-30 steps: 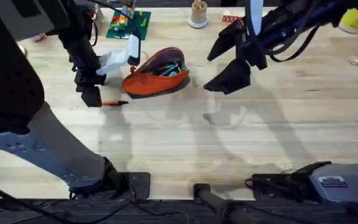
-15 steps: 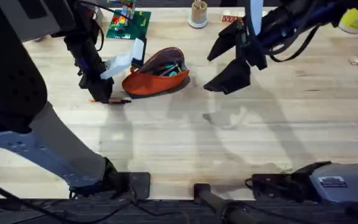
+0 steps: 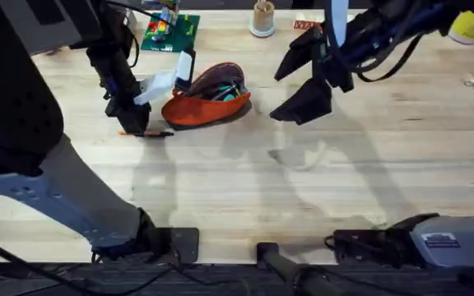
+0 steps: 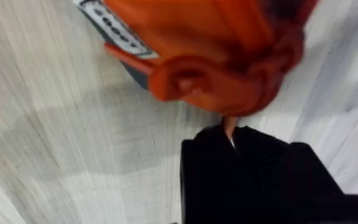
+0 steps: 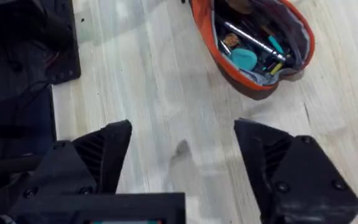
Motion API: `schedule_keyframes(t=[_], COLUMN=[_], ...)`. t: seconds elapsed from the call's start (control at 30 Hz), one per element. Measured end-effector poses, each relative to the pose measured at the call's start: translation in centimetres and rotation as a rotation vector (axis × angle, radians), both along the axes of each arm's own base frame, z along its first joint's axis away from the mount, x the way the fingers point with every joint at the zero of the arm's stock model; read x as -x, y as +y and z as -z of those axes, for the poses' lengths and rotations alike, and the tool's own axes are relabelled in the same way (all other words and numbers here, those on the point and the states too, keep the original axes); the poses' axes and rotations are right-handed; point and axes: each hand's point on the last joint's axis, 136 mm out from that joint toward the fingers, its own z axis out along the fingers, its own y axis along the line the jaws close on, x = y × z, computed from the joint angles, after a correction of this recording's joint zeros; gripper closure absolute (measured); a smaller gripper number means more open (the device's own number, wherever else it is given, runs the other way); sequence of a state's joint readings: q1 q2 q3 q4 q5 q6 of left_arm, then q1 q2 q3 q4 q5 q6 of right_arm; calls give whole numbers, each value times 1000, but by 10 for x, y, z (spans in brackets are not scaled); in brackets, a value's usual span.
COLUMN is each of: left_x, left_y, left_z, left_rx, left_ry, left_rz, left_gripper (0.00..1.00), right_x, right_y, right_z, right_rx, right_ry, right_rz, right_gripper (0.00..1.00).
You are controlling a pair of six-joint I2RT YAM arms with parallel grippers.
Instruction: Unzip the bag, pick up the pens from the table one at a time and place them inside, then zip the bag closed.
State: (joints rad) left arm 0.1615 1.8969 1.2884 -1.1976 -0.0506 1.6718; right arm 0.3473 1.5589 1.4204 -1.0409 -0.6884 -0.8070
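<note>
The orange pen [image 3: 148,134] is seen lying on the tabletop [image 3: 237,181], with the left end effector [image 3: 136,125] lowered onto it; whether a grip is made cannot be told. Just beyond, the bag [image 3: 206,97] is found unzipped, items already inside. The right end effector [image 3: 303,78] is held apart above the tabletop. Insertion and zipping are judged outstanding.

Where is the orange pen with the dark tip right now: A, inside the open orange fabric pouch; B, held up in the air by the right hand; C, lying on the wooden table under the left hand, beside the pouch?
C: the orange pen with the dark tip lies on the light wooden table, under the left hand, just beside the open orange fabric pouch.
</note>
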Motion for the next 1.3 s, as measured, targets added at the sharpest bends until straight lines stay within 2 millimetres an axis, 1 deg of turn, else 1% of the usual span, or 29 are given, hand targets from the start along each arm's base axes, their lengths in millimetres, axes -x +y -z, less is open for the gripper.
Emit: schedule_keyframes(t=[0.17,0.3,0.6,0.77,0.87,0.97,1.13,1.3], left_x=[-1,-8,-15,-16,-13,-4,-1,-2], left_y=[-1,-7,-12,-18,-24,-33,-46,-58], left_z=[-1,-7,-47,-58,-63,-70,-91,-111], left_rx=[-14,-4,1,28,61,107,181,250], left_ry=[-4,-47,-188,-232,-236,-212,-210,-217], left_rz=[16,26,29,26,23,16,4,-7], left_gripper=[961,961,960,960,960,960,960,960], right_x=[0,0,0,0,0,0,0,0], right_y=[0,0,0,0,0,0,0,0], right_z=[0,0,0,0,0,0,0,0], right_rx=[0,0,0,0,0,0,0,0], right_ry=[0,0,0,0,0,0,0,0], right_rz=[0,0,0,0,0,0,0,0], right_gripper=[6,5,6,5,6,5,6,6])
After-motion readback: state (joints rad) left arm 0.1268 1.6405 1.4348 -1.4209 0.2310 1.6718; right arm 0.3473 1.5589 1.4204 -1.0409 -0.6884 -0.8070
